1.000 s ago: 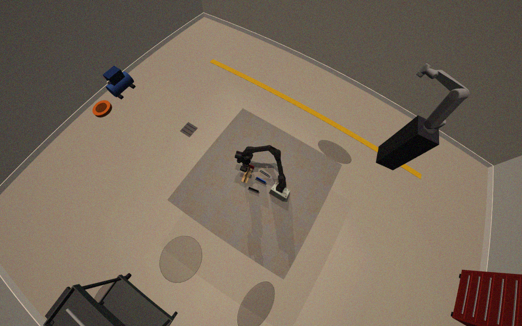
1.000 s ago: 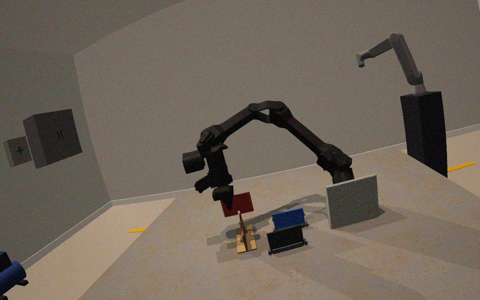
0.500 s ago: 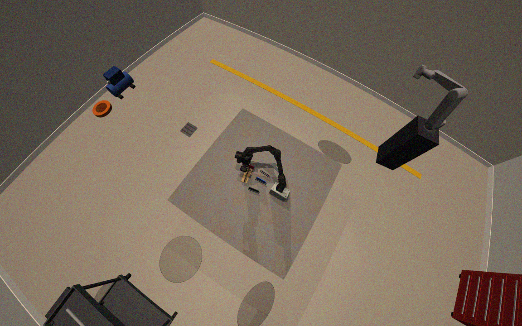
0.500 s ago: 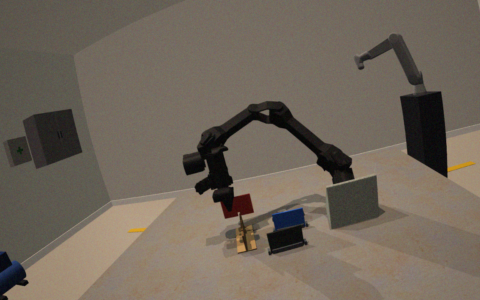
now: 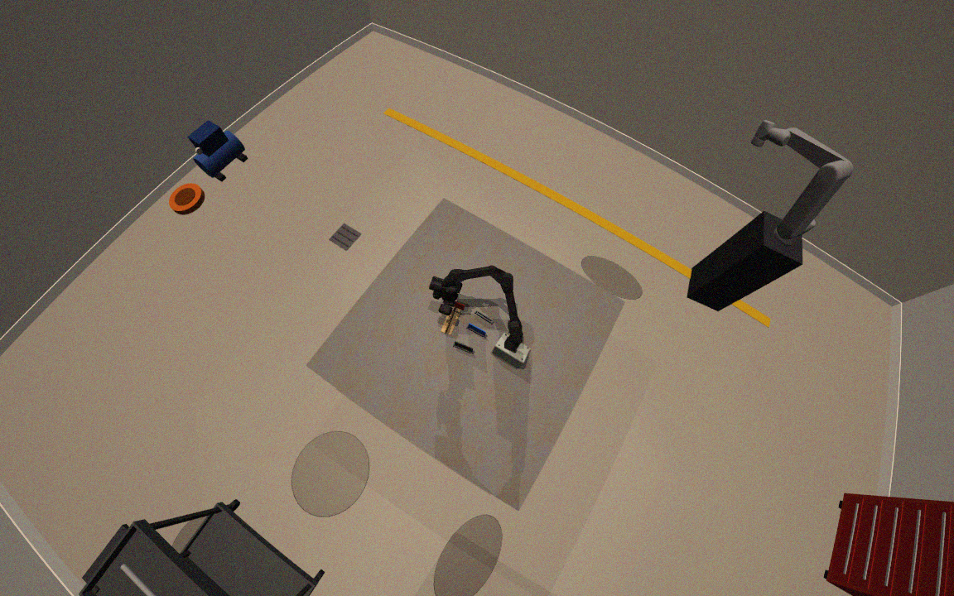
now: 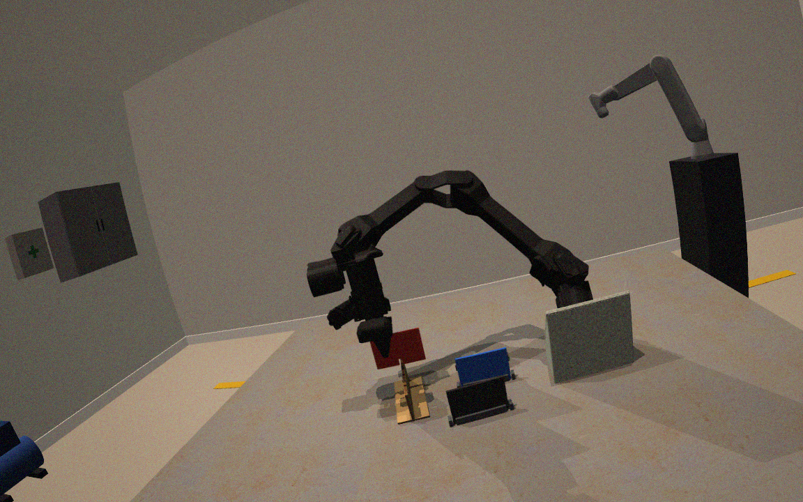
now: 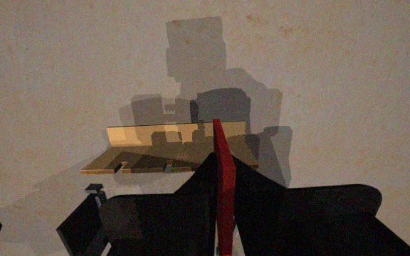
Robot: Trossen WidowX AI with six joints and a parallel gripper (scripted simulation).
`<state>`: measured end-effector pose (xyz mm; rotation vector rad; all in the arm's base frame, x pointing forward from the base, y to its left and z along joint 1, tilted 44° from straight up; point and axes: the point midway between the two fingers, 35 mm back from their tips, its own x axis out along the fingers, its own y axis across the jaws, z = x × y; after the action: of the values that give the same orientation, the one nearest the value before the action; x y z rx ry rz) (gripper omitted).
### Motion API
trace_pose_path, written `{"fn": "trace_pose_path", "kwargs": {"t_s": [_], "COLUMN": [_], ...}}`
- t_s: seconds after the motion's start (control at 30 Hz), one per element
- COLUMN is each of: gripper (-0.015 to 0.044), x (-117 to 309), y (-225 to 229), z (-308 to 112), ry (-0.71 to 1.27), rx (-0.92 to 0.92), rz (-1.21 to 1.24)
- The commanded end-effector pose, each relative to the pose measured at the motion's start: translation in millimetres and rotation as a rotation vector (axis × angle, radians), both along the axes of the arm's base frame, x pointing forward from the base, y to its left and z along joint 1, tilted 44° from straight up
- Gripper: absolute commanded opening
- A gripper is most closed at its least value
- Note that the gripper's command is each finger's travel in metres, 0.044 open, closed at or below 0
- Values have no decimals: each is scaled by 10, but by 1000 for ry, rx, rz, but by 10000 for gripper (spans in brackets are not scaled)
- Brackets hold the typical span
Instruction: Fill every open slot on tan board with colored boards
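Tan board stands upright on its flat base, slotted edge up. Probably light but stiff; I'd expect a sideways shove to tip or slide it, so push straight down only.

Red board is up over one end of the tan board, crosswise, upright. Gripper is clamped on it, one jaw per face. Can't see its notch from here. Looks thin, rigid, maybe slick; likely to pivot in the pinch if the notch catches off-line. Best hold: high on the faces, centred over the notch.

Blue board and black board stand in holders beside the tan one. Same feel, I'd guess: take each by the upper faces, lift straight out.
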<state>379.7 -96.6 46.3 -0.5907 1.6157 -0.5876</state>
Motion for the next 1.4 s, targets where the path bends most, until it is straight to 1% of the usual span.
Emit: {"fn": "trace_pose_path", "kwargs": {"t_s": [0.0, 1.37], "gripper": [0, 0], "x": [-12, -43], "y": [-29, -192], "z": [-22, -196], "ry": [6, 6], "rx": [-4, -5], "rz": [1, 1]}}
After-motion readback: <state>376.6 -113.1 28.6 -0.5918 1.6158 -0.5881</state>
